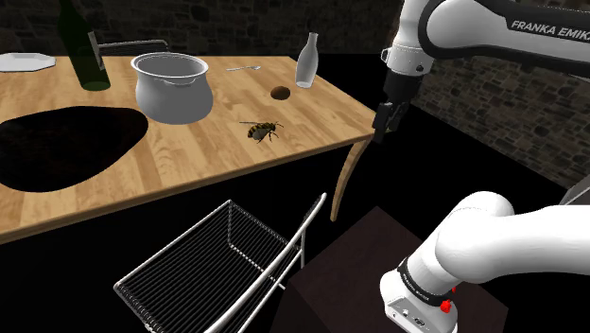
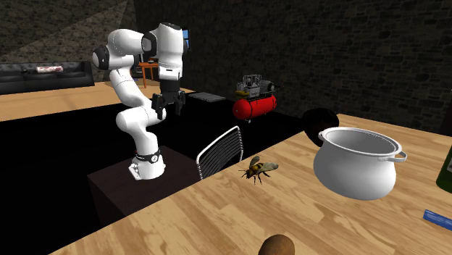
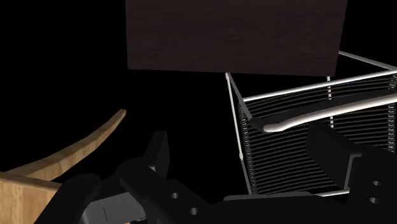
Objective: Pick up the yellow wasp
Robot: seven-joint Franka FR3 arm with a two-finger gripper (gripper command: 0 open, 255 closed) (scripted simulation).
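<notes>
Shoulder view: open, empty end effector (image 1: 386, 123) hangs beyond a corner of the table (image 1: 208, 156); it should centre over the wasp (image 1: 263, 130), then descend.

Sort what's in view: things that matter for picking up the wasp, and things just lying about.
For the job: yellow wasp, open gripper, wooden table.
Lying about: white pot, dark bottle, clear bottle, plate, wire chair.

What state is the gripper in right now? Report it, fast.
Gripper: open, jaws apart, holding nothing. The wasp lies on the table, well clear of it.
</notes>
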